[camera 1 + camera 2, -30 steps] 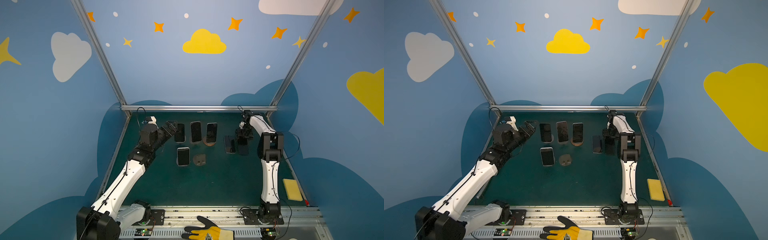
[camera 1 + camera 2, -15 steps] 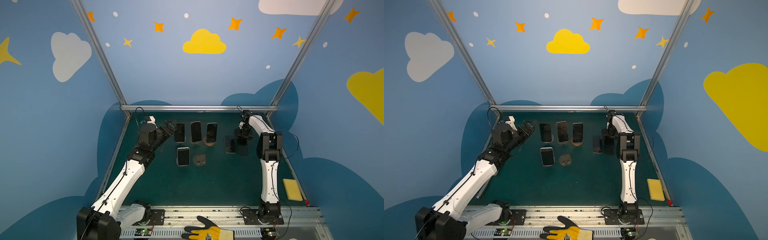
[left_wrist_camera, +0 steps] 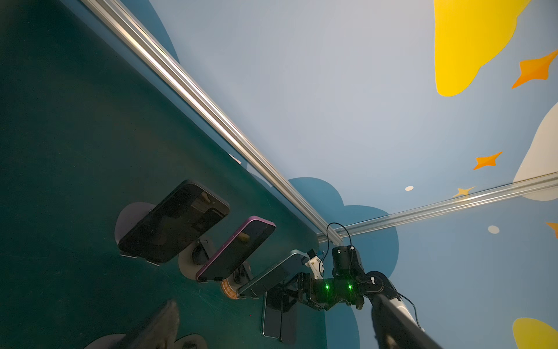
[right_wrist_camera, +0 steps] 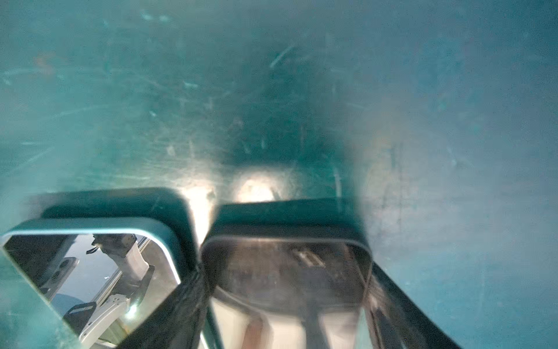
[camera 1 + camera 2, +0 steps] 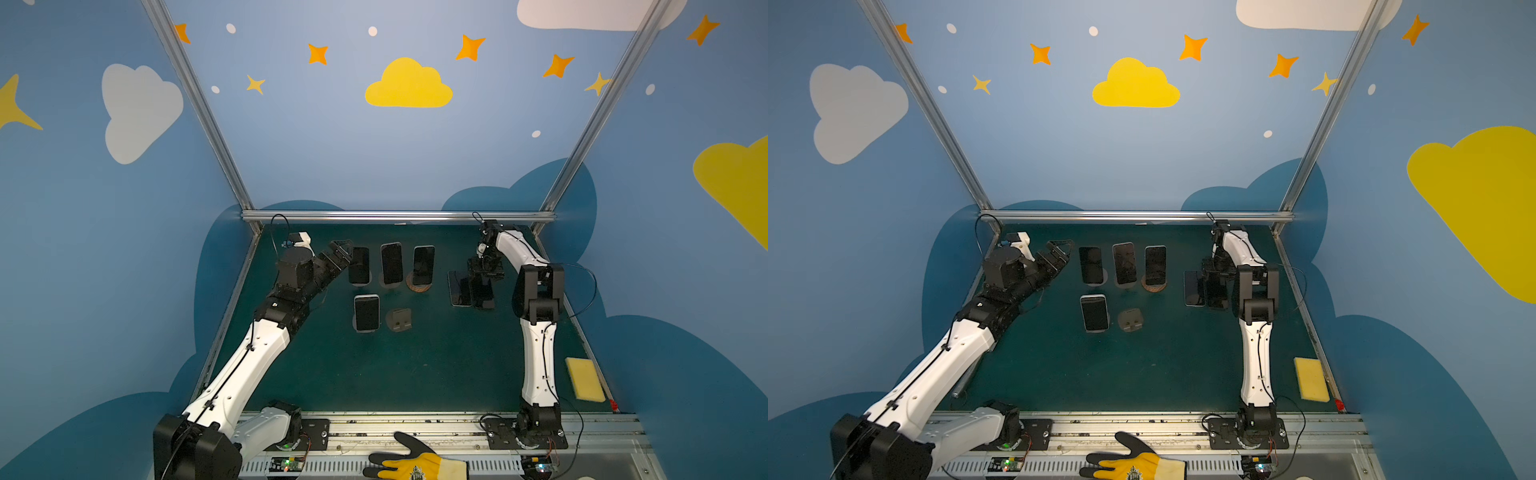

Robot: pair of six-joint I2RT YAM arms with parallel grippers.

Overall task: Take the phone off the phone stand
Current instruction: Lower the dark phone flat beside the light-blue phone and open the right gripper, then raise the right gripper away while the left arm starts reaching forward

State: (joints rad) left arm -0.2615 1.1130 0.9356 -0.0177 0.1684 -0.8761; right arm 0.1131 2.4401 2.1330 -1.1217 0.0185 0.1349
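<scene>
L claw: wide open, nothing held. Phone, leftmost of back row, propped on stand, long axis up, just right of claw in both top views. L arm no nearer. R claw set astride flat phone on table; grip can't be told.

Green tabletop is carrying five stands. Three stands are standing in a back row, each propping a phone upright; the rightmost is resting on a round wooden base. Nearer the front, a fourth stand is propping a phone, and an empty stand is sitting just beside it. A blue-edged phone and a dark phone are lying flat side by side, right of the back row. A yellow sponge is lying by the right edge, well apart.
</scene>
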